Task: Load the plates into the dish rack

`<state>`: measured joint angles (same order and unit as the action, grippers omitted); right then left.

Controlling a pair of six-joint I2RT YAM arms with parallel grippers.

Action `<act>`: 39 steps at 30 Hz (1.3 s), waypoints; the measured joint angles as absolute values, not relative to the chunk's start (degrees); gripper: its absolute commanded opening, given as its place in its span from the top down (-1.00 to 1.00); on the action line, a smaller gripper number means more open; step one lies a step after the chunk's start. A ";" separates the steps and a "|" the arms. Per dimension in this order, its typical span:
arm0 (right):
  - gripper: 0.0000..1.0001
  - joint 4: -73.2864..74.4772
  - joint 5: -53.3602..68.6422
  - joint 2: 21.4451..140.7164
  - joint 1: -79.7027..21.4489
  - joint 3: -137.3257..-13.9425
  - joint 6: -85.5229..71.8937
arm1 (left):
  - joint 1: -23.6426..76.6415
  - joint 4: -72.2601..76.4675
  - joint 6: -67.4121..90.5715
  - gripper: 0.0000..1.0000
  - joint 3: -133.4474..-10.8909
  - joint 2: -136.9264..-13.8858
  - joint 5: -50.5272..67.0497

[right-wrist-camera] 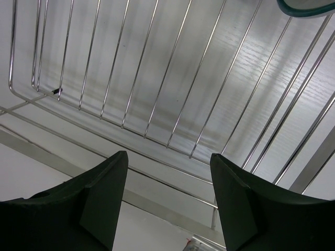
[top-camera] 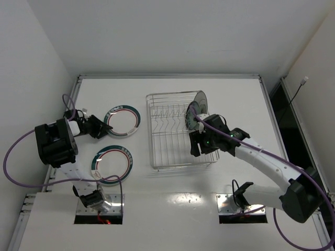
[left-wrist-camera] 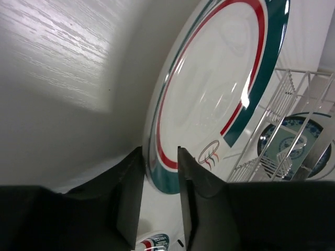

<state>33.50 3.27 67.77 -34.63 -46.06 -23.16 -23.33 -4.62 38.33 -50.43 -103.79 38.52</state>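
Observation:
Two white plates with green rims are on the table left of the silver wire dish rack (top-camera: 172, 151). My left gripper (top-camera: 103, 127) is shut on the left rim of the farther plate (top-camera: 124, 120). In the left wrist view its fingers (left-wrist-camera: 137, 172) pinch that rim, and the plate (left-wrist-camera: 209, 99) looks tilted up. The nearer plate (top-camera: 111, 164) lies flat. Two plates (top-camera: 199, 104) stand upright at the rack's right end. One is teal-blue patterned (left-wrist-camera: 293, 141). My right gripper (top-camera: 204, 150) is open and empty above the rack's near right part (right-wrist-camera: 157, 78).
Raised white walls border the table on the left, back and right. The left arm's purple cable (top-camera: 21, 157) loops by the left wall. The rack's upright prongs (top-camera: 167, 112) run across its far half. A teal plate edge (right-wrist-camera: 309, 6) shows at the top of the right wrist view.

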 measured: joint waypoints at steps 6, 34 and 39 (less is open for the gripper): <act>-0.23 33.52 3.27 67.77 -34.30 -46.06 -23.16 | -23.33 -2.33 38.92 0.96 -49.58 -105.06 41.95; -0.39 32.40 9.67 65.87 -34.20 -55.46 -23.62 | -22.85 65.89 91.59 1.00 -31.29 -96.60 60.90; -0.39 25.61 14.44 67.75 -33.67 -64.90 -25.41 | -19.31 67.48 100.03 1.00 -30.98 -99.44 61.43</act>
